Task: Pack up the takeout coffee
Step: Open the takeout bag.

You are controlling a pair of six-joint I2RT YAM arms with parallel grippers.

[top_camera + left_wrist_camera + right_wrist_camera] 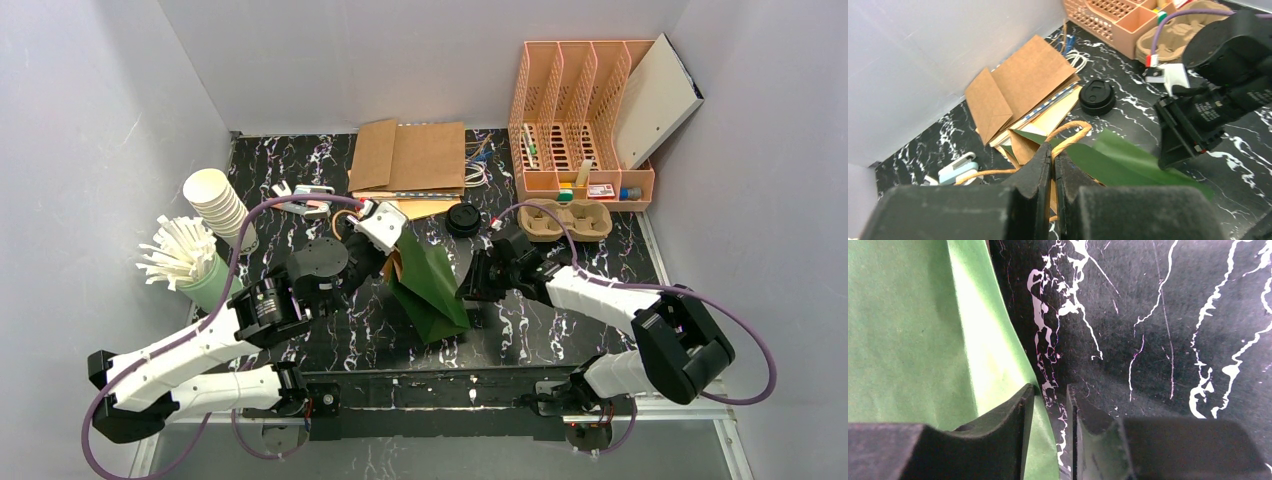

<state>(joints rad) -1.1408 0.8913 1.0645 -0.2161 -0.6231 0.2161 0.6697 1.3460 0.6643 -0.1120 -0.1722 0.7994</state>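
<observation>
A green paper bag (432, 285) stands tilted at the table's middle. It also shows in the left wrist view (1128, 160) and the right wrist view (908, 330). My left gripper (390, 258) is at the bag's top, shut (1053, 155) on its tan twine handle (1075, 132). My right gripper (470, 283) is at the bag's right side, low near the table. Its jaws (1050, 395) stand narrowly apart, with the bag's green edge lying between them against the left finger. A black coffee lid (463, 219) lies behind the bag. White paper cups (218, 205) are stacked at the left.
Flat brown paper bags (408, 160) lie at the back. A peach desk organizer (580, 120) stands at the back right, with a pulp cup carrier (565, 220) in front of it. A green cup of white stirrers (185, 255) is at the left.
</observation>
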